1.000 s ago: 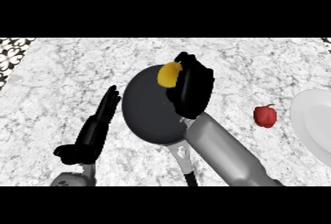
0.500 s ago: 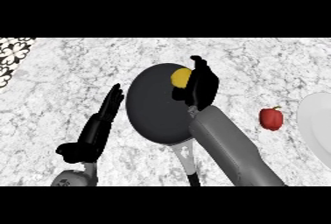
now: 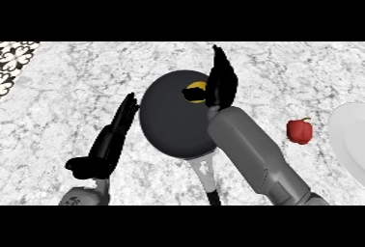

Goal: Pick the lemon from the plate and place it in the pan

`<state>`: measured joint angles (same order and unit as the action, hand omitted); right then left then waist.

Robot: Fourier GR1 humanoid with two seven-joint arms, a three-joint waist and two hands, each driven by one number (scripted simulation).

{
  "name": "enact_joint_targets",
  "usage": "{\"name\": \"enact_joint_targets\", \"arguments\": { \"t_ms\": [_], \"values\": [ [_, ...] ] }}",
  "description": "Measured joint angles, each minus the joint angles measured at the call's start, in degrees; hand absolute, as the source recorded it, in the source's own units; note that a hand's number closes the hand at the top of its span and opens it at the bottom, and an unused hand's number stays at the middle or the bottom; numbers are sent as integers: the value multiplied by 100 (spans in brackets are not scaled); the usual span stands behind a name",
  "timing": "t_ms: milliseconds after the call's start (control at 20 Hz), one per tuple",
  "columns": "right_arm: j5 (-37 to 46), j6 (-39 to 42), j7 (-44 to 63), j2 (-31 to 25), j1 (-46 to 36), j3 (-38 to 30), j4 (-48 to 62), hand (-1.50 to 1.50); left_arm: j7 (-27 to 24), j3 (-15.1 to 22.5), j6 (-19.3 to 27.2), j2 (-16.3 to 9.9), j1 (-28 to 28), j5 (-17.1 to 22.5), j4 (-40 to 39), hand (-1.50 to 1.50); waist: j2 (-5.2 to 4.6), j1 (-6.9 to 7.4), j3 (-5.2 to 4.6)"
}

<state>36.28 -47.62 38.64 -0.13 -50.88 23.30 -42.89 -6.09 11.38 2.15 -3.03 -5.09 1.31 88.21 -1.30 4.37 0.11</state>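
Over the far part of the dark pan [image 3: 175, 123], the right hand [image 3: 221, 79] is open just over the yellow lemon [image 3: 195, 89], with the thumb in front of it. Only a bit of the lemon shows, above the inside of the pan. The pan sits on the speckled counter [image 3: 64, 101], with its handle [image 3: 206, 176] pointing to the near side. Left of the pan, the left hand [image 3: 114, 137] rests with straight fingers, holding nothing. A red pepper [image 3: 299, 131] lies to the right, just beside the white plate [image 3: 351, 137] at the right edge.
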Motion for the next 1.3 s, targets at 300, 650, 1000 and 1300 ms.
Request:
{"name": "enact_joint_targets", "arguments": {
  "t_ms": [300, 650, 1000, 1300],
  "values": [
    [-860, -699, -968, -7, 340, -107, -447, -150, 6, -96, 18, -67, 166, 4, 82, 0, 65, -171, -2],
    [-1996, -637, -2068, 6, 1574, -9, -2057, -150, 5, -171, 76, -74, 365, -6, 211, 0, 122, -380, -3],
    [-2549, 122, -2948, -259, 3210, 416, -3773, -150, -74, -220, 70, -76, 503, -36, 259, 0, 141, -457, -7],
    [-2292, 370, -3328, -320, 4143, 720, -4438, -150, -75, -395, -62, -113, 379, -1, 152, 0, 137, -451, -10]
  ]
}}
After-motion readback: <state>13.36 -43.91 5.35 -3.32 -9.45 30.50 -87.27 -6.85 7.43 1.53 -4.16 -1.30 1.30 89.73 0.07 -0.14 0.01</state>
